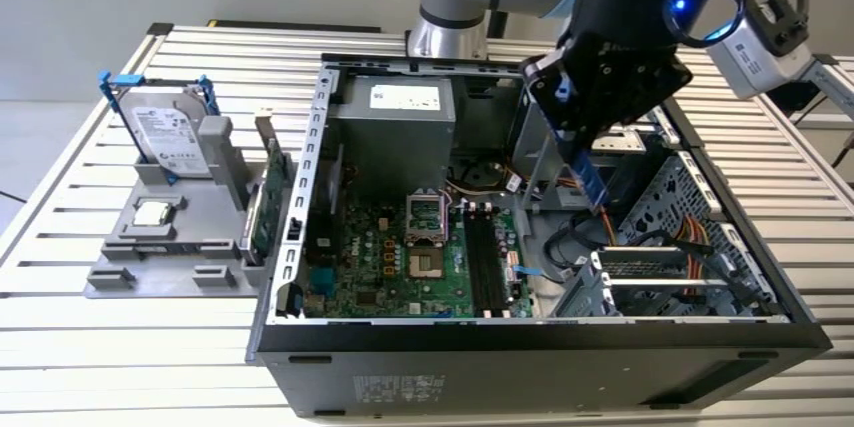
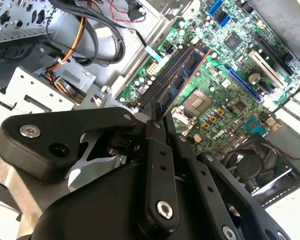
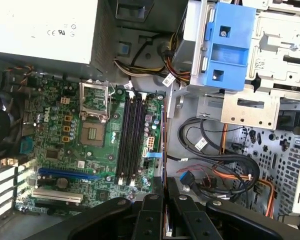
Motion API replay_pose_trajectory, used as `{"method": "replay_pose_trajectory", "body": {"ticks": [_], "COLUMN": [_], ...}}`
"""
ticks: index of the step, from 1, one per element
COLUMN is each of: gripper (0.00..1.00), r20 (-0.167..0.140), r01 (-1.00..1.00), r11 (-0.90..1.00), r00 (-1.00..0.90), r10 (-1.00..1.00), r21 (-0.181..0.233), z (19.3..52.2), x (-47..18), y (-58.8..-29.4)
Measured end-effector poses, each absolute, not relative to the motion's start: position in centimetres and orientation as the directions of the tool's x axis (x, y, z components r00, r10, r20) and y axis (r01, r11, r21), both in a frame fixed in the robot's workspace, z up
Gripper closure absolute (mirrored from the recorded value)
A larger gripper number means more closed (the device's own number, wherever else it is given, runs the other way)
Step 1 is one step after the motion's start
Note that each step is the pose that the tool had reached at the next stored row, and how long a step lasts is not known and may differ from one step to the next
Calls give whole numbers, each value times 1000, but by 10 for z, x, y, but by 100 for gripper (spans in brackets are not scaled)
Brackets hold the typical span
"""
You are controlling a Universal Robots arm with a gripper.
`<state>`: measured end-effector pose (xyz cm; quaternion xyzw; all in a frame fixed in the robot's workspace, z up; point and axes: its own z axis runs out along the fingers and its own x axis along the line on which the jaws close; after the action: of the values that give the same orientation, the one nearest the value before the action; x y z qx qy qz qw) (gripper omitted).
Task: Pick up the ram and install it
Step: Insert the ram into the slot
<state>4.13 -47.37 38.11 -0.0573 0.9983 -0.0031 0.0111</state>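
Black tool (image 1: 577, 139) clamped narrow on the thin, bluish-green and dark ram stick (image 1: 590, 179), hung lower end down over the open dark computer case (image 1: 534, 367), above and apart from the black memory slots (image 3: 132, 140) on the green motherboard (image 3: 55, 135), wrist pointing straight down, grey arm (image 1: 447, 7) reaching in from the case's far side.

I work at a robotics lab bench: a slatted aluminium table (image 1: 80, 167) carries an opened desktop computer case (image 1: 534, 367) with its motherboard (image 1: 387, 257) bared, and a grey fixture (image 1: 160, 277) beside it racks a hard drive (image 1: 171, 137) and an expansion card (image 1: 274, 202) upright
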Motion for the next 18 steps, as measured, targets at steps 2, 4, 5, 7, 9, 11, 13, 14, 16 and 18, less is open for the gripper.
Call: {"method": "replay_pose_trajectory", "body": {"ticks": [2,4,5,7,9,11,13,14,16,18], "gripper": [100,100,100,100,100,100,100,100,100,100], "r20": [-22,-21,-21,-21,-22,-22,-21,-21,-20,-19], "r01": [-115,-115,-115,-115,-115,-115,-115,-115,-115,-115], "r11": [993,993,993,993,993,993,993,993,993,993], "r00": [-993,-993,-993,-993,-993,-993,-993,-993,-993,-993], "r10": [-115,-115,-115,-115,-115,-115,-115,-115,-115,-115], "r21": [-7,-7,-8,-8,-7,-7,-7,-7,-7,-7], "z": [380,380,379,379,379,378,377,376,375,373], "x": [41,41,41,41,41,41,41,41,41,41], "y": [-474,-474,-474,-474,-474,-474,-474,-474,-474,-474]}}
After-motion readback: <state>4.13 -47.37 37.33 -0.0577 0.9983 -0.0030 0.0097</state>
